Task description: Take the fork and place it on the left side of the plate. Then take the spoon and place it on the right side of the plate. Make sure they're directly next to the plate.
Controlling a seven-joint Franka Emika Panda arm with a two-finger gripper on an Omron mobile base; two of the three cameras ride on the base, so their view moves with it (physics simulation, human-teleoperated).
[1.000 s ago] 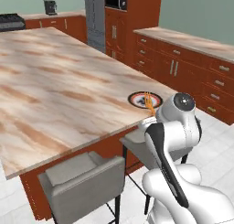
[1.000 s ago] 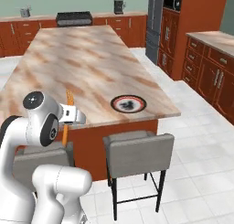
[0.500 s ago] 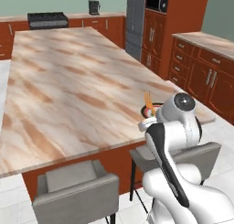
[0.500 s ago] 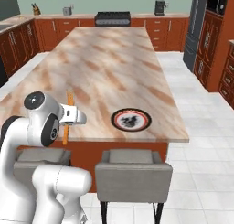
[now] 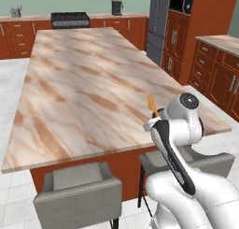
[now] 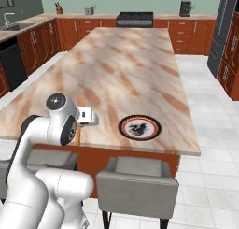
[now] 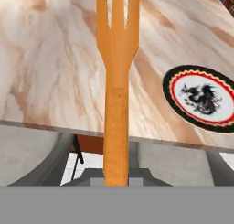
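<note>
You are looking at a rendered kitchen with a long marbled tabletop in pink and tan, ringed by red-brown cabinets. Your white arm stands at the near edge of that tabletop, above two grey chairs tucked under the overhang. In the hand view, the fork runs straight up the middle of the picture: a slim, all-orange fork, handle at the bottom and short pointed tines at the top. Its handle disappears down between the jaws, which are clamped together on it, so the fork is held clear of the surface and points out over the tabletop. From the left base view, the orange tip of the fork sticks up just behind the arm's round wrist joint. The plate lies flat on the tabletop near its front edge, to the right of the held fork and apart from it; it has a black rim, a thin red ring and a white centre with a dark motif. In the hand view the plate sits at the right, part cut off.
</note>
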